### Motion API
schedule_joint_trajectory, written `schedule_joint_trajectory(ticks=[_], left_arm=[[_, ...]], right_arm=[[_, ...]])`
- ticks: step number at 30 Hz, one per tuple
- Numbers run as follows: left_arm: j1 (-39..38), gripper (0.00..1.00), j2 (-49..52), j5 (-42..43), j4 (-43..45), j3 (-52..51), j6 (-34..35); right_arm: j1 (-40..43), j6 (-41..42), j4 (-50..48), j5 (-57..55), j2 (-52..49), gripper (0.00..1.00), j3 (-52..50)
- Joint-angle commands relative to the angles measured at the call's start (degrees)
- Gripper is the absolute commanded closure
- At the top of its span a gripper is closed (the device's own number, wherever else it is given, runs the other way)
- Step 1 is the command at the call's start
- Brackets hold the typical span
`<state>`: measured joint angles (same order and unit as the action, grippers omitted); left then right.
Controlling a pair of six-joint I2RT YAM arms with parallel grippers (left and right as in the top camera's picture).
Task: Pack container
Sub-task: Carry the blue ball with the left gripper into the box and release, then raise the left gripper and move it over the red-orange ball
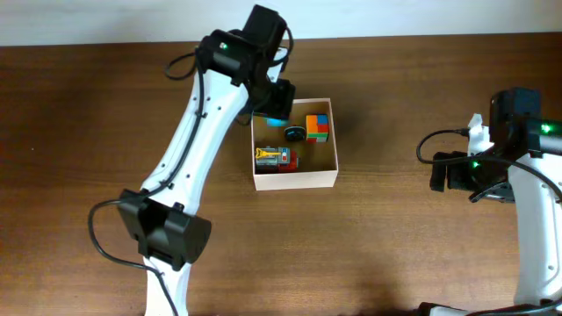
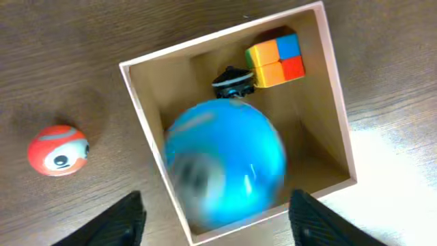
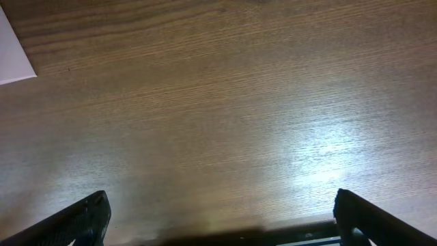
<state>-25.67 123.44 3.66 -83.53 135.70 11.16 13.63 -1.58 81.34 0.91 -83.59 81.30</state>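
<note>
The container [image 1: 295, 181] is a square white-walled box with a tan floor, at mid-table. In it lie a multicoloured cube [image 1: 317, 125], a small black toy [image 1: 294, 133] and a yellow-and-red toy vehicle [image 1: 275, 158]. My left gripper [image 1: 274, 104] hovers over its far left corner, and its jaws [image 2: 217, 198] are wide open. A blue ball [image 2: 225, 160] shows motion-blurred below the open jaws, over the container's [image 2: 140, 102] inside, and neither finger touches it. The cube [image 2: 276, 59] and the black toy [image 2: 232, 80] show behind it. My right gripper [image 1: 450, 172] is open and empty [image 3: 218, 212] over bare wood.
A red-and-white ball [image 2: 58, 150] with an eye marking lies on the table just outside the container's wall, hidden under the left arm in the overhead view. A white corner [image 3: 13, 55] shows at the right wrist view's upper left edge.
</note>
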Motion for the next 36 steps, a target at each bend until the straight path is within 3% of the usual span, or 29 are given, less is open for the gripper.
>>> schedule_joint_trajectory(ticks=[1, 2, 7, 17, 24, 26, 28, 36], left_arm=[[0.2, 0.15, 0.4, -1.7, 0.4, 0.2, -0.6], [0.4, 0.00, 0.4, -1.8, 0.5, 0.2, -0.6], [1.2, 0.01, 0.4, -3.3, 1.4, 0.2, -0.6], [8.2, 0.01, 0.4, -17.0, -3.6, 0.2, 3.3], [18.1, 0.01, 0.8, -16.4, -5.8, 0.2, 2.8], [19.5, 0.01, 2.0, -12.7, -4.5, 0.2, -1.7], [20.1, 0.01, 4.4, -9.0, -2.3, 0.1, -4.0], [20.1, 0.01, 12.9, -8.8, -1.6, 0.1, -4.0]], right_arm=[[0.4, -0.1, 0.0, -0.7, 0.1, 0.02, 0.0], [0.4, -0.1, 0.0, -0.7, 0.1, 0.01, 0.0], [0.4, -0.1, 0.0, -0.7, 0.1, 0.01, 0.0], [0.4, -0.1, 0.0, -0.7, 0.1, 0.01, 0.0], [0.4, -0.1, 0.0, -0.7, 0.1, 0.01, 0.0], [0.4, -0.1, 0.0, -0.7, 0.1, 0.01, 0.0], [0.4, -0.1, 0.0, -0.7, 0.1, 0.01, 0.0], [0.4, -0.1, 0.0, -0.7, 0.1, 0.01, 0.0]])
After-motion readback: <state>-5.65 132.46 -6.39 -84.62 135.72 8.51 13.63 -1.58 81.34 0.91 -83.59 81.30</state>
